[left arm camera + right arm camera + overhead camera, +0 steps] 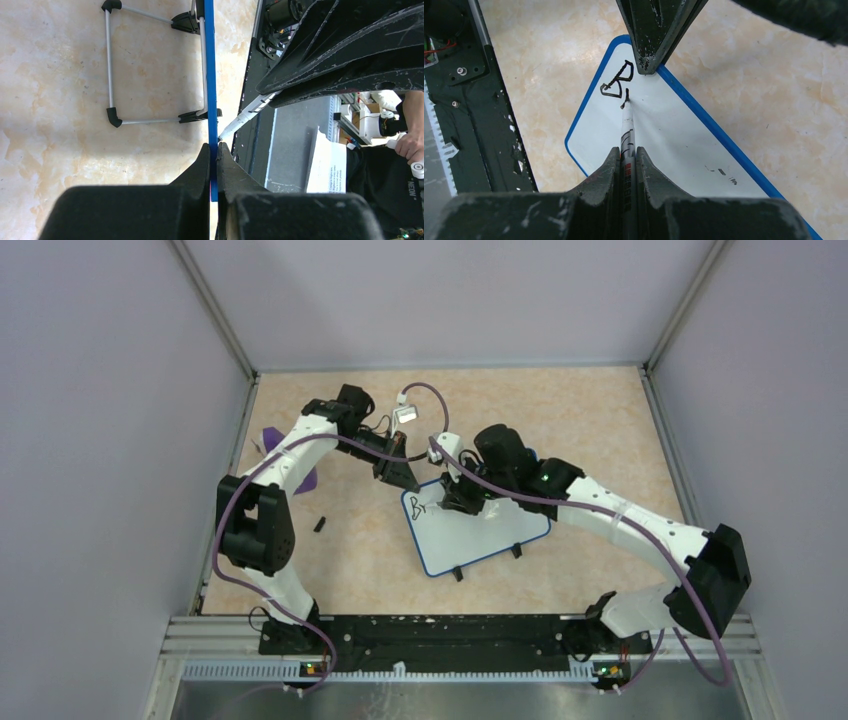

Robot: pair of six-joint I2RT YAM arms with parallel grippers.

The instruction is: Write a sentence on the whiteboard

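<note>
The whiteboard [490, 532], white with a blue frame, lies tilted on the table's middle. My left gripper [405, 478] is shut on its far left edge. In the left wrist view the blue frame [210, 75] runs edge-on between the left gripper [214, 148]. My right gripper [462, 498] is shut on a black marker [627, 127], whose tip touches the whiteboard [664, 135]. Of the sentence [618, 82], a black "B" and one short stroke show beside the tip. The right gripper [627, 151] grips the marker's barrel.
A purple wedge piece [306, 480] lies behind the left arm near the left wall. A small black cap [320, 524] rests on the table left of the board. The board's wire legs [109, 65] stick out underneath. Grey walls enclose three sides.
</note>
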